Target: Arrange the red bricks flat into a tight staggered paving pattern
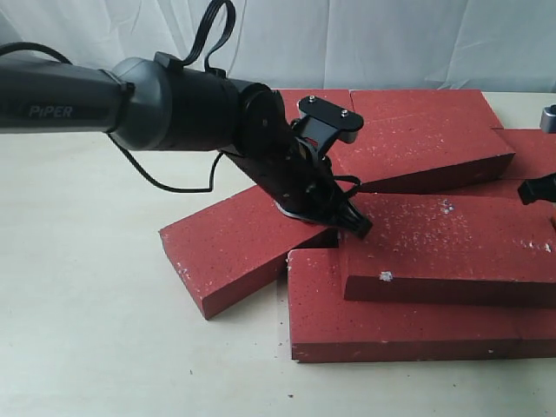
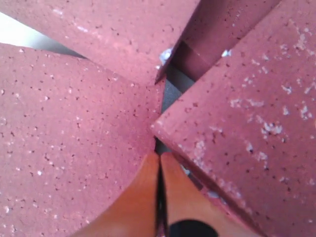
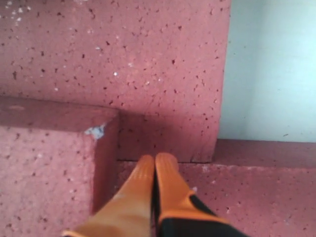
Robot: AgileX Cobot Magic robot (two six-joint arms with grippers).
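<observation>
We hold the left pincer (image 1: 355, 226) pressed together at the left end of the brick lying on top of the others, probably to nudge it. The right pincer (image 3: 155, 190) is together too. The red bricks (image 1: 434, 230) lie overlapped toward the right edge of the table (image 1: 78, 330).

The red bricks (image 1: 434, 234) around the left gripper (image 2: 160, 156) looked rough, matt and white-flecked, while its fingers (image 2: 143, 197) seemed smooth orange plastic.

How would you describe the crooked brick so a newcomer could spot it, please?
Find the cluster of red bricks on the pale table and go to its left end in the exterior view. The brick there lies diagonally, one corner jutting onto bare table; its neighbours lie roughly square.
</observation>
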